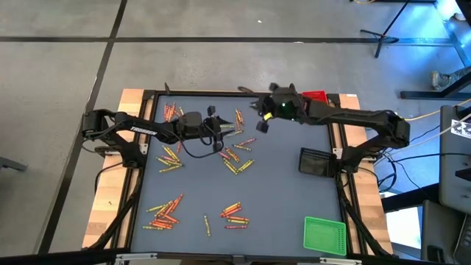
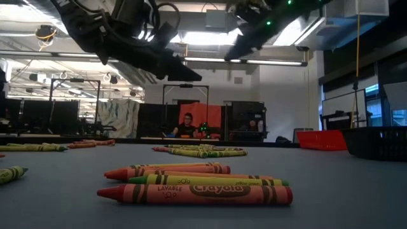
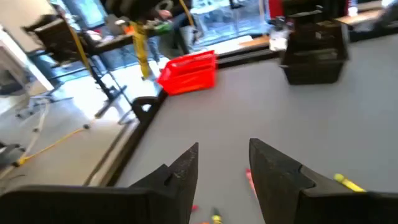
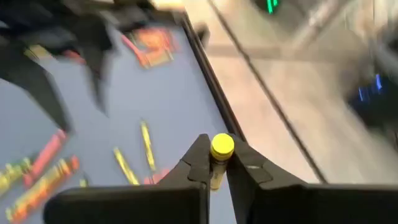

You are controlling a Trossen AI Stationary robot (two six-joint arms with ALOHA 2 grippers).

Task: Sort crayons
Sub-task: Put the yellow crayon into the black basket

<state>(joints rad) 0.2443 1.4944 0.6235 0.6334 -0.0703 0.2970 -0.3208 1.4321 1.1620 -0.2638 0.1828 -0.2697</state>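
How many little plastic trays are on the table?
3. The red plastic tray sits at the far edge, the black mesh tray by the right edge, and the green plastic tray at the near right corner. None seems hidden.

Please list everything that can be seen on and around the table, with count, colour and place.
crayons: dozens, red, orange and yellow, scattered in loose clusters over the mat, most on its left half and centre
yellow crayon: one, held in the right gripper, above the mat's far middle
red tray: one, at the far right corner
black tray: one, at the right edge, about halfway along
green tray: one, at the near right corner
table: one, blue-grey mat in a dark frame with wooden edges
people: at least two, one in the room beyond the table and one off to its right
left gripper: fingers open, above the crayons at the mat's upper centre
right gripper: shut on the yellow crayon
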